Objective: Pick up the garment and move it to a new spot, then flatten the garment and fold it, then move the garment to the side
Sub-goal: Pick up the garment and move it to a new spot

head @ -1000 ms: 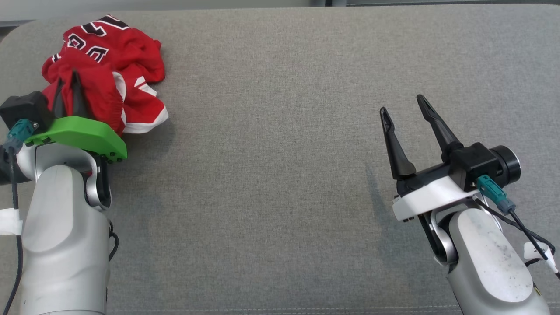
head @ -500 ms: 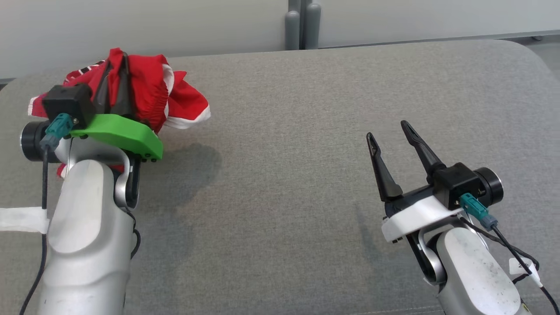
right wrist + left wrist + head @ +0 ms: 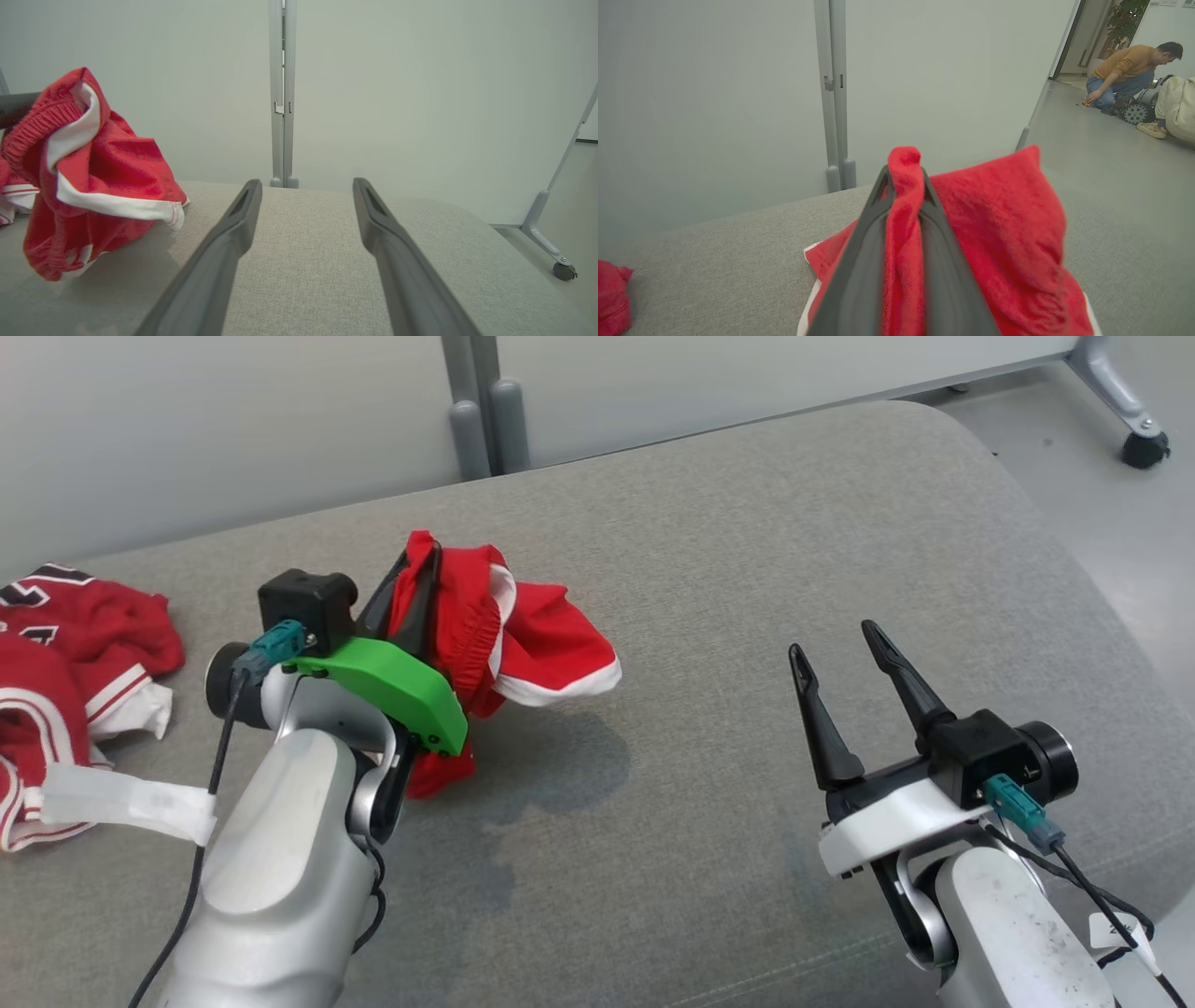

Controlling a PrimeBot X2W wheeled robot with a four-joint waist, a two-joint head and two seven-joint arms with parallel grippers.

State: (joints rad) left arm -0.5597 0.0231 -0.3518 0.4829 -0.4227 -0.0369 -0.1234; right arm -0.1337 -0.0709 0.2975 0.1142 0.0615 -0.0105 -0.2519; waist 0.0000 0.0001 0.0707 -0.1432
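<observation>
The garment (image 3: 541,644) is a pair of red shorts with white trim and an elastic waistband. It hangs bunched from my left gripper (image 3: 425,546), which is shut on the waistband, and its lower end hangs clear of the grey padded surface (image 3: 747,523). In the left wrist view a fold of the garment (image 3: 1004,224) is pinched between the two dark fingers of the left gripper (image 3: 903,175). My right gripper (image 3: 834,642) stands open to the right, apart from the cloth, with nothing between its fingers. The right wrist view shows the garment (image 3: 93,186) hanging left of the right gripper (image 3: 307,183).
A second red piece of clothing with black-and-white numbers (image 3: 84,635) lies crumpled at the surface's left end. A pale partition with a grey post (image 3: 476,411) stands behind. The surface rounds off at right, with floor and a caster (image 3: 1144,448) beyond. A person (image 3: 1125,74) crouches far off.
My left gripper has lifted the shorts off the red pile and carried them right, toward the middle of the surface. The head camera has also shifted. The right gripper stays open.
</observation>
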